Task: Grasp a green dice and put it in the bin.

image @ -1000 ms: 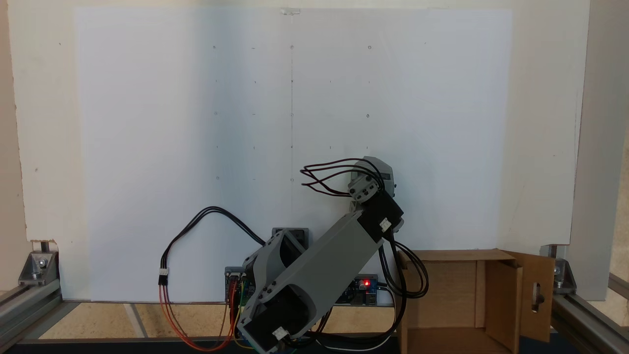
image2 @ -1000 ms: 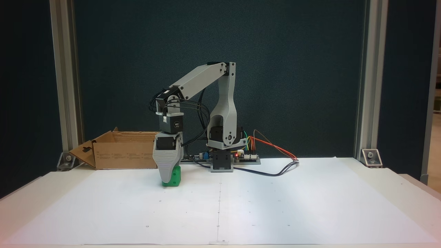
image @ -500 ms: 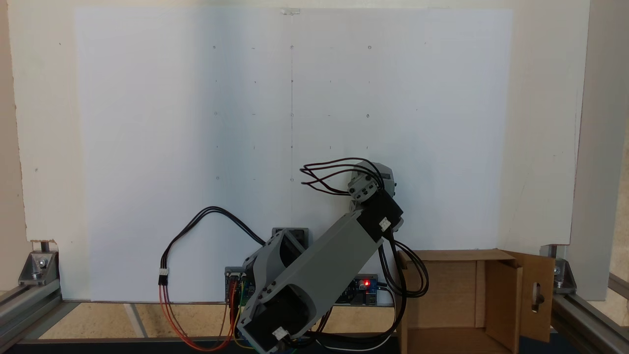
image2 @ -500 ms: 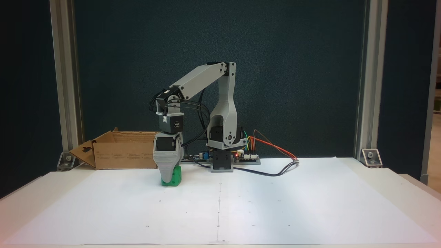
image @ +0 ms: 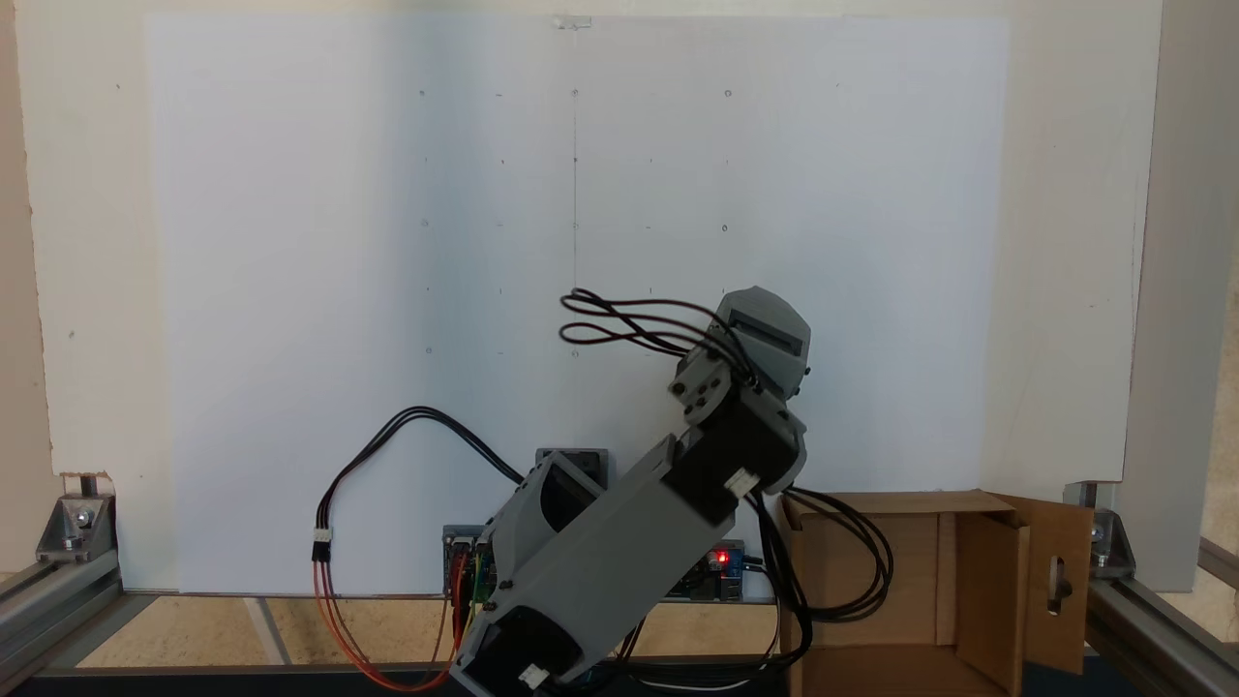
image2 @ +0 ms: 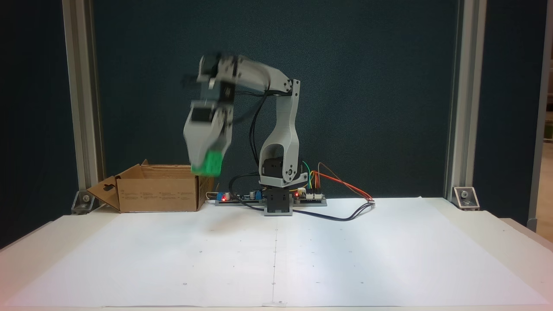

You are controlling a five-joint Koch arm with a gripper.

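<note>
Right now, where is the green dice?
In a fixed view the green dice is off the table, held at the tip of the blurred gripper, left of the arm's base and beside the near right corner of the cardboard box.

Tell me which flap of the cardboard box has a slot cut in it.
The flap that leans outward at the left end of the box in a fixed view. It alone has a slot; the other visible flaps are plain.

One fixed view overhead behind the arm (image: 619, 542), another low, frontal; shared: arm, bin (image2: 157, 194).
</note>
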